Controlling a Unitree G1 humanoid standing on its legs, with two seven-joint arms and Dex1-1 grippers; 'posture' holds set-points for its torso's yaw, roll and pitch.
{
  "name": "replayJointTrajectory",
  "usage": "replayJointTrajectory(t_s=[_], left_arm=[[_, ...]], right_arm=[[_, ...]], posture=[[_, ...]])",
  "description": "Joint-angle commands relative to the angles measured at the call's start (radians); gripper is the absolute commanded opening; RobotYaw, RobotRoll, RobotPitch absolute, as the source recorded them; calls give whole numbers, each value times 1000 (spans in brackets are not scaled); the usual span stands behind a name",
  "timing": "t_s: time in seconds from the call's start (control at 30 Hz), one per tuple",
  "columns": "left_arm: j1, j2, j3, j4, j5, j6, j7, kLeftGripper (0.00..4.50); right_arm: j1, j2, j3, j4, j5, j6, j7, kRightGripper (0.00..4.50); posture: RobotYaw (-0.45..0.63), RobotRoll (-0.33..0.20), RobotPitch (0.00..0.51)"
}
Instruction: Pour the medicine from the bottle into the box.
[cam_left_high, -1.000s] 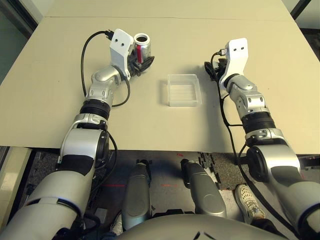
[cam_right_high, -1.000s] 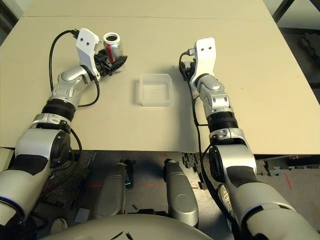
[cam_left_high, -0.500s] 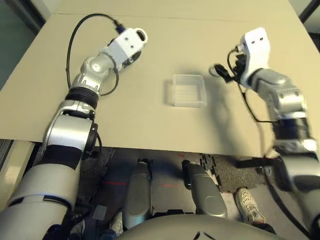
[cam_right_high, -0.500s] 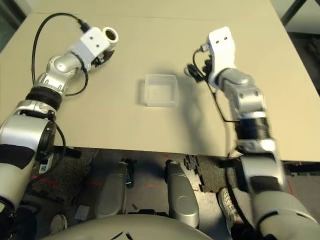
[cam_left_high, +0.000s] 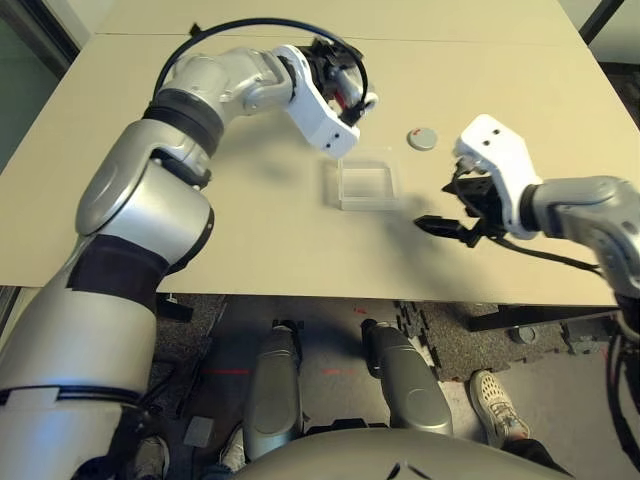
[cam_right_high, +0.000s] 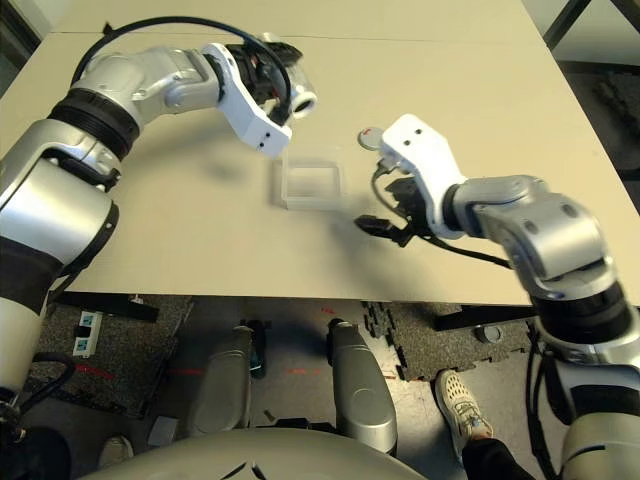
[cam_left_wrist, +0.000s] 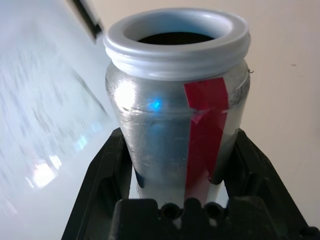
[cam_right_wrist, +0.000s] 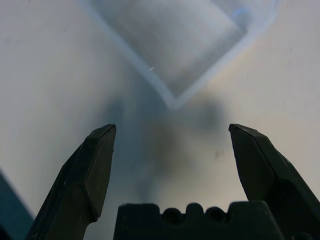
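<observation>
Beige tabletop (cam_left_high: 250, 240) runs across the whole scene, plain and matte, with dark floor beyond its near edge.

Nearest of the things is the right gripper (cam_left_high: 447, 226), hanging just above the table near its front edge, on the right side of the box. Its two black fingers (cam_right_wrist: 95, 175) stand wide apart with nothing between them and nothing touching them; the right wrist view looks through the gap at bare table and one corner of the box (cam_right_wrist: 185, 45).

A little farther in, near the middle of the table, lies the box (cam_left_high: 363, 184), a shallow clear plastic tray with rounded corners, flat on the surface. Nothing lies inside it.

Past the box and to its right, a round grey cap (cam_left_high: 422, 138) rests flat on the table, apart from both the box and the right gripper.

Farthest in, the left arm reaches across above the table, and the left gripper (cam_left_wrist: 180, 175) is clamped on the bottle (cam_left_high: 352, 97). The bottle is tilted, its mouth turned toward the right, and it is held up over the far edge of the box, not touching it. In the left wrist view the black fingers (cam_left_wrist: 102, 175) press on both sides of the silvery body, a red strip of tape (cam_left_wrist: 207, 130) runs down its side, and the white rim (cam_left_wrist: 175, 42) circles a dark opening whose contents cannot be seen.
</observation>
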Motion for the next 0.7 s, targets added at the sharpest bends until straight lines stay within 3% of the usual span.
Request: replayJointTrajectory(t_s=[0.03, 0.5, 0.6, 0.7], left_arm=[[-24, -24, -69, 27, 78, -13, 86, 2747], [-27, -40, -21, 70, 22, -25, 81, 2747], [-1, -42, 114, 91, -131, -42, -42, 2747], [74, -92, 498, 120, -559, 92, -406, 2747]], right_arm=[[-18, 35, 19, 28, -11, -20, -28, 4500], [-30, 48, 12, 45, -7, -27, -46, 4500], [-30, 40, 14, 43, -3, -27, -40, 4500], [-25, 34, 8, 44, -3, -29, -39, 4500]], posture=[[-35, 0, 184], [-33, 0, 189], [-32, 0, 190], [-32, 0, 190]])
